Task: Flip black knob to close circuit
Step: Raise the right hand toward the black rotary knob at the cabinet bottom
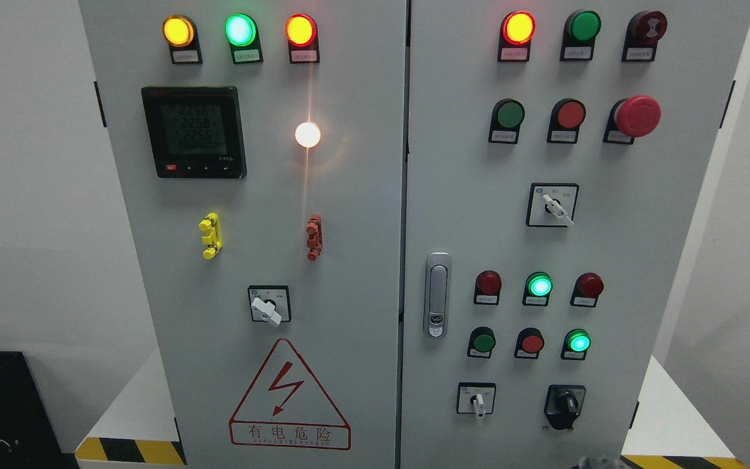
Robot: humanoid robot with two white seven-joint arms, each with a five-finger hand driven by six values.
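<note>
**Reporter:** Where is the black knob (566,405), and how would it handle?

**Photographer:** Lower right of the right-hand cabinet door (661,215), beside a white-lever selector switch (477,400). It looks like stiff, rigid plastic; pinch its raised central ridge and twist.

**Reporter:** The count?

**Photographer:** One black knob, three white-lever selectors, one mushroom emergency stop (635,116), one digital meter (194,132). A grey shape at the bottom edge may be a robot hand (593,463); which side, and whether open or closed, I cannot tell.
</note>
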